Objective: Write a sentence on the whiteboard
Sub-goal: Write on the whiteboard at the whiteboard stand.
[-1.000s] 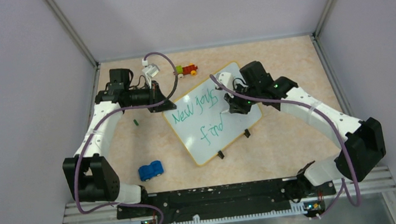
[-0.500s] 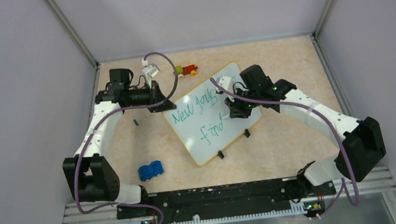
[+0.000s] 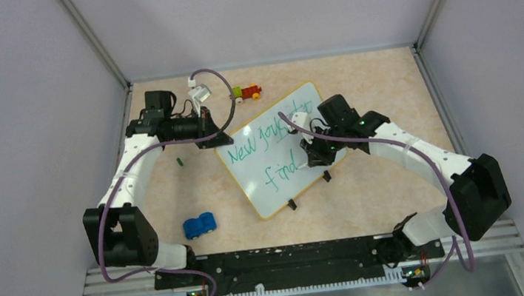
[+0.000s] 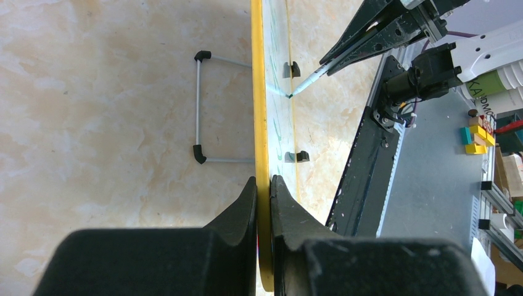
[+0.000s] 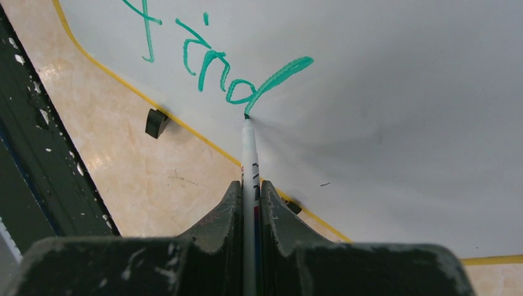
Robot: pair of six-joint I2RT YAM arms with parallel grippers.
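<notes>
The whiteboard (image 3: 270,180) lies tilted on the table, white with a tan-yellow rim (image 4: 259,111). The green sentence (image 3: 259,148) reads "New joys" above "find" (image 5: 216,68). My left gripper (image 3: 214,136) is shut on the board's far left corner, its jaws pinching the rim (image 4: 264,185). My right gripper (image 3: 314,158) is shut on a white marker (image 5: 249,154). The marker's green tip touches the board at the foot of the "d" stroke. The marker also shows in the left wrist view (image 4: 308,80).
A blue toy car (image 3: 199,224) lies left of the board. A red, yellow and green toy (image 3: 246,91) sits behind the board. A small green cap (image 3: 180,160) lies by the left arm. Black clips (image 3: 292,204) line the board's near edge. A wire stand (image 4: 200,108) props the board.
My right gripper has moved down the board toward me, drawing the long downstroke of the "d" in "find". The left arm has not moved.
</notes>
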